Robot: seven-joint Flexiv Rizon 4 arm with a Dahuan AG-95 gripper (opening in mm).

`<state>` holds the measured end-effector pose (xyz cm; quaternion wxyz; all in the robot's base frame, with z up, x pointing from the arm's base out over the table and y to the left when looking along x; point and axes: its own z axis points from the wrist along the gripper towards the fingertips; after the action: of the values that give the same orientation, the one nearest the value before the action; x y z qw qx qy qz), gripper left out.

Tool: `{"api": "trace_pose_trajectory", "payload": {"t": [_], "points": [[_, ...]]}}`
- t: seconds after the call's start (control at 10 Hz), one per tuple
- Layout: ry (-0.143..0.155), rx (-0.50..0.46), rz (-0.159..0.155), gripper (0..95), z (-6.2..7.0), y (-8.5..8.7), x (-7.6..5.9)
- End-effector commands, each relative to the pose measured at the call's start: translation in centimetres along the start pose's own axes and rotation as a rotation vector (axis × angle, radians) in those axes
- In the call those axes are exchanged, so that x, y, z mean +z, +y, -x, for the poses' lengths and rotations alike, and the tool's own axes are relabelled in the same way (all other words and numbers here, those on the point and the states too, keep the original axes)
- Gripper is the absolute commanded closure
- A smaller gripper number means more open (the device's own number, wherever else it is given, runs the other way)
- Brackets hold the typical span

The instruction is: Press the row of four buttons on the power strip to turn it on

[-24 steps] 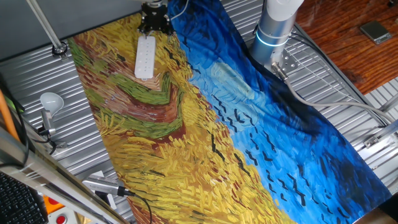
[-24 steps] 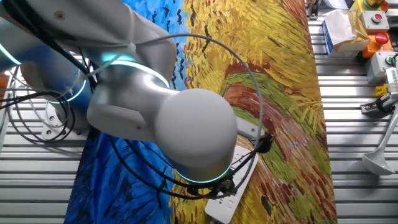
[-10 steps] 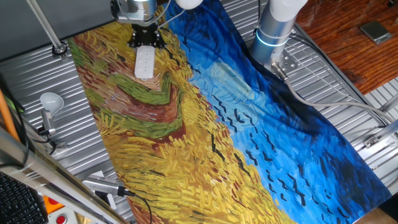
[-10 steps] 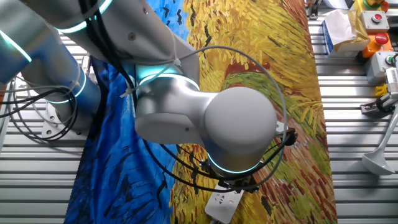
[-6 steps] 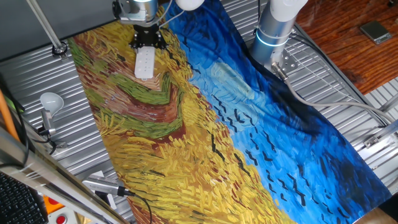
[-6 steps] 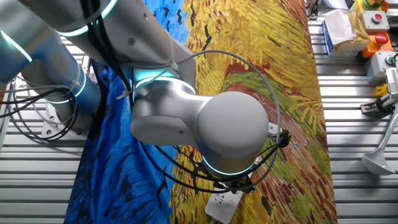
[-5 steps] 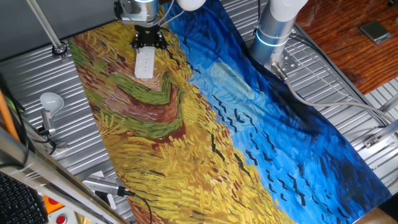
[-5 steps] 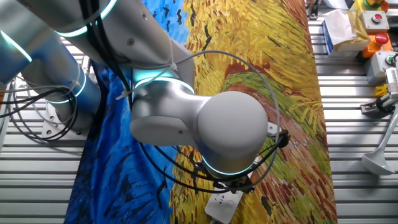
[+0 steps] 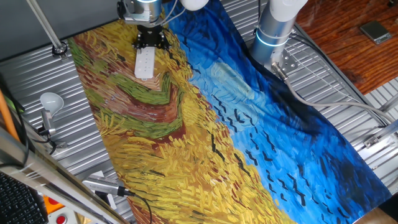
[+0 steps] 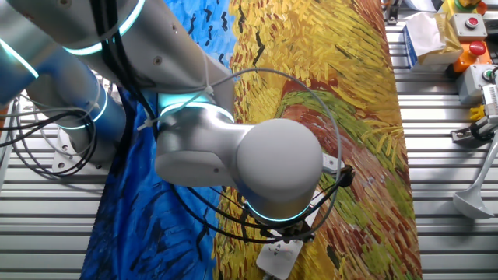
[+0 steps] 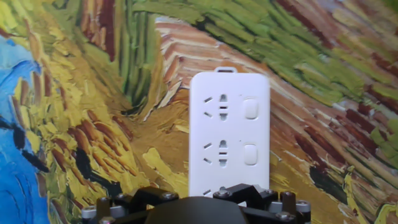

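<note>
Power strip (image 11: 229, 134) is lying flat on the painted cloth (image 9: 205, 118), a white plastic bar with rounded corners and a small tab at its 12 o'clock end in the hand view. In that view two socket groups are showing in full on its top face, each a pair of slanted slots beside short straight slots, and a third group is just peeking out at 6 o'clock under the hand. To the 3 o'clock side of the sockets the row of four buttons (image 11: 250, 131) is running along the strip; only two of them are showing here, pale rounded squares barely darker than the casing, and the others are hidden beneath the hand.

In one fixed view the power strip (image 9: 145, 63) is sitting toward 11 o'clock on the cloth, over the yellow and brown brushwork, with its long axis pointing roughly from 12 to 6. The gripper (image 9: 149, 43) is standing right over the strip's 12 o'clock end, covering that part. In the other fixed view the arm's big grey joint is blocking most of the strip, and only the strip's end (image 10: 278, 257) is poking out at 6 o'clock below it.

No view is showing the fingertips, so I cannot tell whether they are apart or together.
</note>
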<state>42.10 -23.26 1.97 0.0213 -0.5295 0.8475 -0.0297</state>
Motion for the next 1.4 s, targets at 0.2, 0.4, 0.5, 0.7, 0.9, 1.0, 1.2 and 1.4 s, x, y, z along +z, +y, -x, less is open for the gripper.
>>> {"api": "trace_pose_trajectory", "payload": {"t": [0.2, 0.4, 0.5, 0.7, 0.9, 1.0, 1.2, 1.4], "points": [[-0.001, -0.002, -0.001, 0.0, -0.1, 0.0, -0.1], [-0.010, -0.001, 0.002, 0.0, -0.3, 0.0, 0.1], [-0.013, 0.001, 0.002, 0.0, -0.4, 0.1, 0.2], [-0.014, 0.002, -0.001, 0.0, -0.4, 0.1, 0.3], [-0.016, 0.001, -0.005, 0.0, -0.4, 0.1, 0.6], [-0.018, 0.000, -0.007, 0.0, -0.4, 0.2, 0.8], [-0.021, -0.006, -0.010, 0.0, -0.4, 0.2, 0.9], [-0.021, -0.007, -0.015, 0.0, -0.4, 0.2, 0.9]]}}
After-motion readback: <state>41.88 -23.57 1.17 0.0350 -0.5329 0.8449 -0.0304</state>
